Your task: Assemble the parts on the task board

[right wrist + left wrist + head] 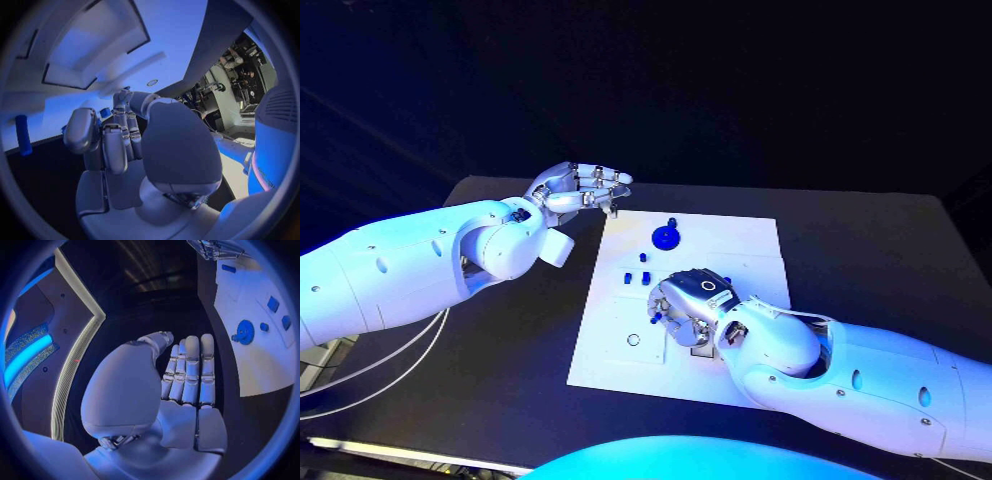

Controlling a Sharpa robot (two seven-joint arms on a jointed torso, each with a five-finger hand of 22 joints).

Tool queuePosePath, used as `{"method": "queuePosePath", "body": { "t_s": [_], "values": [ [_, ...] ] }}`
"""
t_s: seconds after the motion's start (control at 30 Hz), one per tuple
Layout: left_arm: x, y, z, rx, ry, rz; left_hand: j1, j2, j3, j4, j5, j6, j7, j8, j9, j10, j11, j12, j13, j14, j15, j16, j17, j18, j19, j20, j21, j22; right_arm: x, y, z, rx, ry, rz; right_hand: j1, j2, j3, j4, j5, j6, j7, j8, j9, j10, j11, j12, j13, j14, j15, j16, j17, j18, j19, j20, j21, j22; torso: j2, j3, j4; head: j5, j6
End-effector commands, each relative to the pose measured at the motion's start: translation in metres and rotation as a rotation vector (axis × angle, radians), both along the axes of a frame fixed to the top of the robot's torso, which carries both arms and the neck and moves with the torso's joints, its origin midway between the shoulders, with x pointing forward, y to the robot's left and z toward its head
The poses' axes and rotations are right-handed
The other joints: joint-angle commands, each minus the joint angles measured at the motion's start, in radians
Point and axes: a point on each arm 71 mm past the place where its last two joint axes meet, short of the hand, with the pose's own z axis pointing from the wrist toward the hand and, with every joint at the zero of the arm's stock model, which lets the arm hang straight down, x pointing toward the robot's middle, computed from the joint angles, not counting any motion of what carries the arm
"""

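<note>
Where the black table (877, 250) meets its middle, lies the white task board (733, 250), flat, with small blue parts on it. Near the board's far end sits a round blue part (666, 238) with a little knob, also seen from the left wrist (244, 332). Just nearer than that lie a few tiny blue blocks (643, 278), close together. Up by the board's far left corner hovers the left hand (577, 190), off the board and above the table, fingers straight and side by side, a little bent at the tips, holding nothing. Over the middle of the board rests the right hand (687, 300), fingers curled down toward the white plate; in the right wrist view (119, 140) a small blue piece (106, 113) shows at the fingertips, but cannot tell if pinched or only touched. No writing or labels clear enough to read anywhere.
</note>
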Motion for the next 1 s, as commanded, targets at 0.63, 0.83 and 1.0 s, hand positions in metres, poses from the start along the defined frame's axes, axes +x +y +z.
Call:
{"method": "queuePosePath", "body": {
  "t_s": [0.63,0.83,1.0],
  "values": [
    [-0.0011,-0.0027,0.0008,-0.003,0.000,-0.025,0.002,0.009,-0.001,-0.007,0.003,-0.004,0.007,0.005,-0.001,-0.009,0.003,0.004,-0.001,-0.007,0.004,-0.006,-0.002,0.013,-0.002,0.002,-0.004,-0.002,-0.0029,0.0070,-0.0066,-0.042,0.026,0.025,-0.031,0.000,-0.002,-0.006,0.006,-0.030,0.017,-0.006,0.004,-0.004,-0.005,-0.024,0.000,0.048,0.005,-0.001,-0.007,-0.013,-0.009,0.008,-0.018,0.051,0.000,0.0000,-0.0004,-0.001,-0.001],
    [-0.0013,-0.0022,0.0007,-0.002,0.003,-0.027,0.002,0.009,-0.001,-0.007,0.003,-0.004,0.007,0.005,-0.001,-0.009,0.003,0.004,-0.001,-0.007,0.004,-0.006,-0.002,0.013,-0.002,0.002,-0.004,-0.002,-0.0014,0.0045,-0.0071,-0.028,0.027,0.011,-0.063,-0.020,-0.022,-0.004,0.045,-0.078,0.029,-0.034,-0.001,-0.047,0.011,-0.052,-0.006,0.045,0.019,-0.002,-0.014,-0.011,-0.016,0.021,-0.037,0.046,0.000,0.0003,-0.0007,-0.001,-0.001],
    [-0.0015,-0.0025,0.0005,-0.002,0.006,-0.031,0.002,0.009,-0.001,-0.007,0.003,-0.004,0.007,0.005,-0.001,-0.009,0.003,0.004,-0.001,-0.007,0.004,-0.006,-0.002,0.013,-0.002,0.002,-0.004,-0.002,0.0001,0.0015,-0.0053,0.003,0.013,-0.011,-0.076,-0.042,-0.026,-0.003,0.043,-0.117,0.034,-0.062,-0.009,-0.119,0.025,-0.054,-0.021,0.037,0.030,-0.015,-0.040,0.001,-0.042,0.032,-0.104,0.018,-0.001,0.0009,-0.0010,-0.001,0.000]
  ]
}}
